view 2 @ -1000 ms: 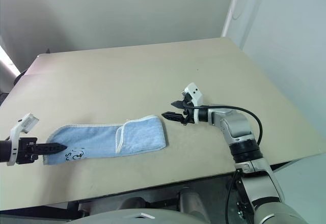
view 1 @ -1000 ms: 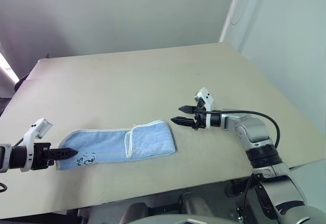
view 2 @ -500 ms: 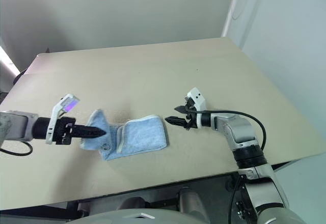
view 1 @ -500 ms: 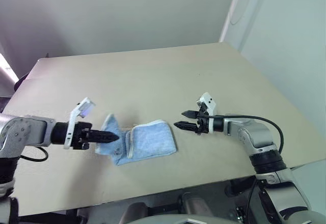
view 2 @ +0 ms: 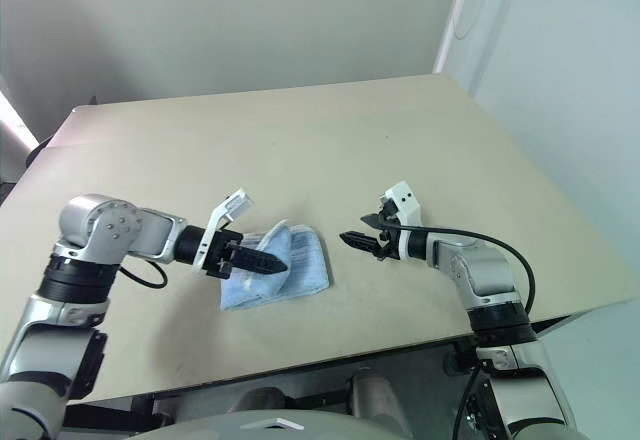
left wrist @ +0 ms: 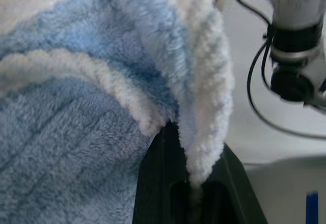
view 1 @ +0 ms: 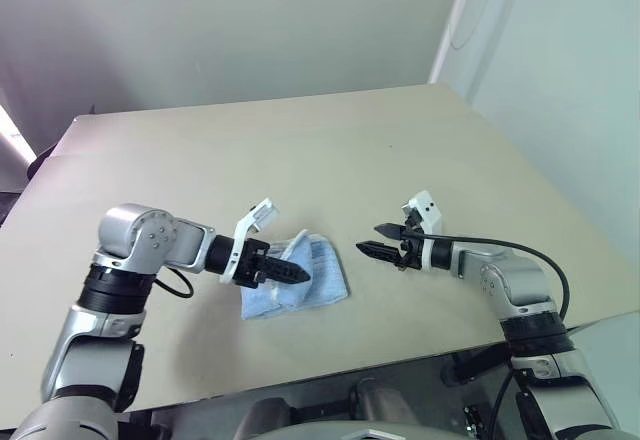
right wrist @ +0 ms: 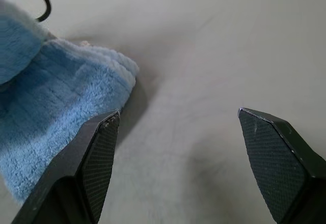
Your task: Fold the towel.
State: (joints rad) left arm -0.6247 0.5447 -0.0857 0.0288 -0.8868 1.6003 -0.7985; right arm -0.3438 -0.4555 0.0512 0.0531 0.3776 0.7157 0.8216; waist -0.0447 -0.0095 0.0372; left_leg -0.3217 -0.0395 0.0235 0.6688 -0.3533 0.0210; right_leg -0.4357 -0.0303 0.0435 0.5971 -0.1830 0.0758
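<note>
Here, on the wide beige tabletop [view 1: 300, 150], near its front edge: a small light blue terry-cloth towel with a white stitched hem [view 1: 325, 278], gathered into a short, thick bundle rather than spread flat. Resting on the table along its lower layers, with one edge lifted off the pile and standing up as a peaked flap.

Reaching in from the robot's left, low and pointed toward the right: the left gripper with two black fingers [view 1: 298, 274], closed tight on that lifted flap. Seen up close in the left wrist view as black fingers [left wrist: 168, 183] pressed together with the white hem pinched between them and blue pile [left wrist: 76, 107] draped over and around the tips.

Just beside the towel's right end, apart from it and touching no cloth: the right gripper [view 1: 368, 238], hanging a little above the table, aimed toward the left and slightly down, jaws spread wide with nothing between them. Shown in the right wrist view as two textured black pads [right wrist: 97, 158] far apart over bare table, the towel's rounded corner [right wrist: 46, 107] lying next to one pad.

Behind the table, a plain pale wall [view 1: 250, 30].
</note>
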